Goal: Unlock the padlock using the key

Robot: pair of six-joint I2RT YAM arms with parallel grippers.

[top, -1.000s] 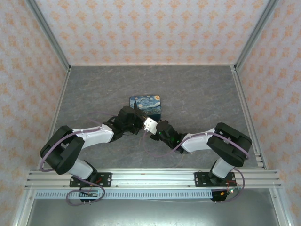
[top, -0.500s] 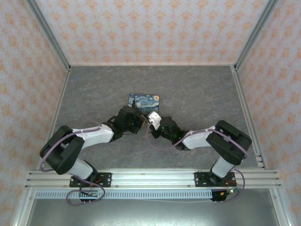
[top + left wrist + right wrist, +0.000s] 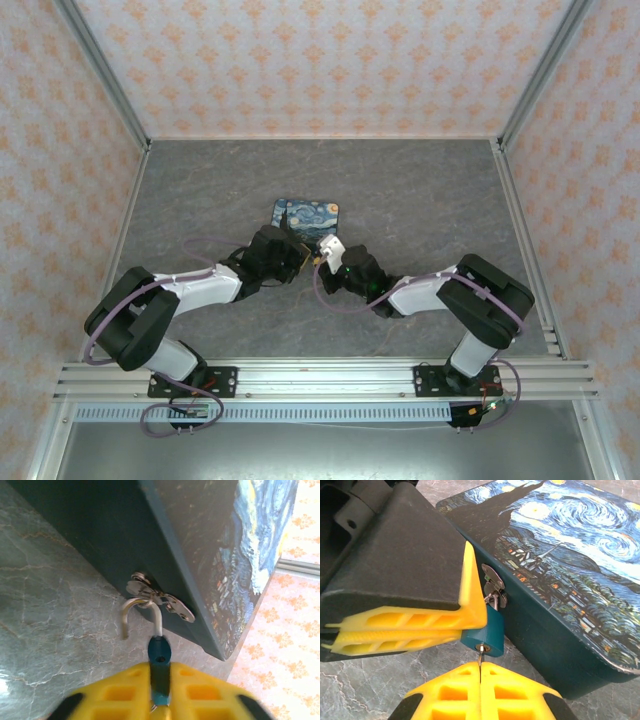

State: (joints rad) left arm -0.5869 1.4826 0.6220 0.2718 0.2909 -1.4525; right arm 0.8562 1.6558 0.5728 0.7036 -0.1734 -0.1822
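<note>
Advanced: right hand point(image 3: 480, 674), pinching key point(image 3: 480, 660) seated in padlock point(image 3: 487, 630).
The shackle point(image 3: 134, 611) hangs sprung; left hand point(image 3: 160, 672) clamps padlock body.

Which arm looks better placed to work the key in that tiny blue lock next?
Right, probably. Its gripper is shut on the key, which sits in the padlock from below, so it likely only needs to twist. The left gripper pinches the padlock's body, steadying it.
</note>
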